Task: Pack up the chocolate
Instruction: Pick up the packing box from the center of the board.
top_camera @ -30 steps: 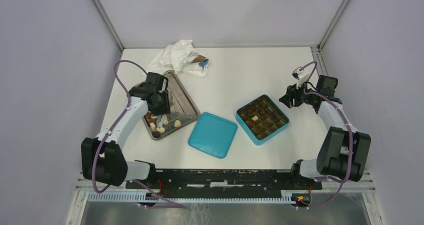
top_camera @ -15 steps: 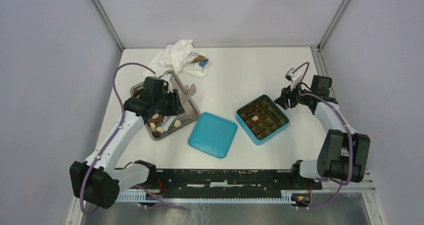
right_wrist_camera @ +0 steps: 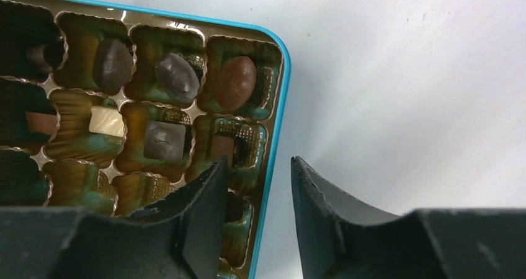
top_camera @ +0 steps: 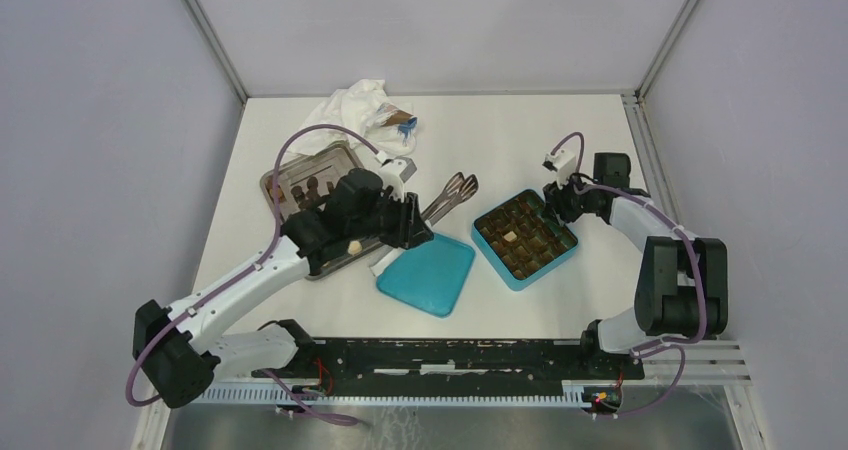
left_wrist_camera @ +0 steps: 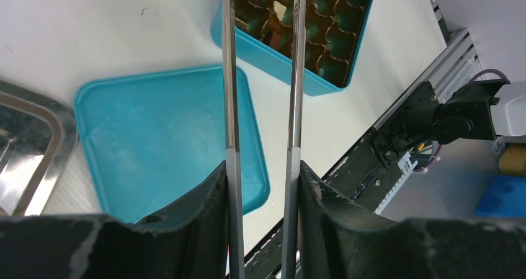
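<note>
The teal box (top_camera: 496,261) holds a gold insert with several chocolate pieces, dark, brown and cream (right_wrist_camera: 176,77). More chocolate (top_camera: 352,245) lies in the metal tray (top_camera: 268,182), partly hidden by my left arm. My left gripper (top_camera: 413,220) hovers over the teal lid (top_camera: 430,275), shut on metal tongs (top_camera: 452,190). The tongs' two arms (left_wrist_camera: 229,105) reach out toward the box (left_wrist_camera: 279,59); their tips are out of the left wrist view. My right gripper (right_wrist_camera: 259,161) is open at the box's far right rim (right_wrist_camera: 279,105), one finger inside the box and one outside.
A crumpled white cloth (top_camera: 355,105) with a brown and blue wrapper (top_camera: 402,123) lies at the back left. The lid (left_wrist_camera: 155,136) rests between tray (left_wrist_camera: 37,142) and box. A black rail (top_camera: 450,355) runs along the near edge.
My left arm has swung right from the tray, carrying the tongs over the lid toward the box. My right gripper has moved left onto the box's rim and narrowed slightly.
</note>
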`<state>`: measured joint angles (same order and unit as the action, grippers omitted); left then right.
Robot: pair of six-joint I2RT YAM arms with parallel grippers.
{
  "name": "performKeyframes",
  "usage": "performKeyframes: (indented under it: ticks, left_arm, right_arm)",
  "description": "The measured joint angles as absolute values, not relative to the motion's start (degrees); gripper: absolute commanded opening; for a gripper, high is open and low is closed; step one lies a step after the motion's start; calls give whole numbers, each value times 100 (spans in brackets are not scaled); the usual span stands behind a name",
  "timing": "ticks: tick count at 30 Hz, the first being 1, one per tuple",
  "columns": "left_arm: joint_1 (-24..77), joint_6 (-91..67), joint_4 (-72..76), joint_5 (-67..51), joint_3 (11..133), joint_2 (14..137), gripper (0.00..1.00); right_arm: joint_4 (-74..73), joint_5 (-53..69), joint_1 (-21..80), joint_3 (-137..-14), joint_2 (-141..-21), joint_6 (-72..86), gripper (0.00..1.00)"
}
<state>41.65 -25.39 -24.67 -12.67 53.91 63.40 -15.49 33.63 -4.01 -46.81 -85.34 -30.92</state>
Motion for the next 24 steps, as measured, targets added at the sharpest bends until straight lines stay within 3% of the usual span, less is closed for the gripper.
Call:
performKeyframes:
  ticks: [9,16,24]
  left_arm:
    - [4727,-2720,-2036,-1111,5304,6659,2]
    - [5133,-2744,-1774,-1000,5203,6897,2]
    - [5634,-2742,-1313,-764,4974,6978,2]
  right_arm:
    - [-1433,2961,-174,-4716,-8722,-3048,24]
    - [-1328,2926,-161,-4742,-8770,-2877,1]
    - [-1111,2921,-161,-4477,-8066,-2700,0]
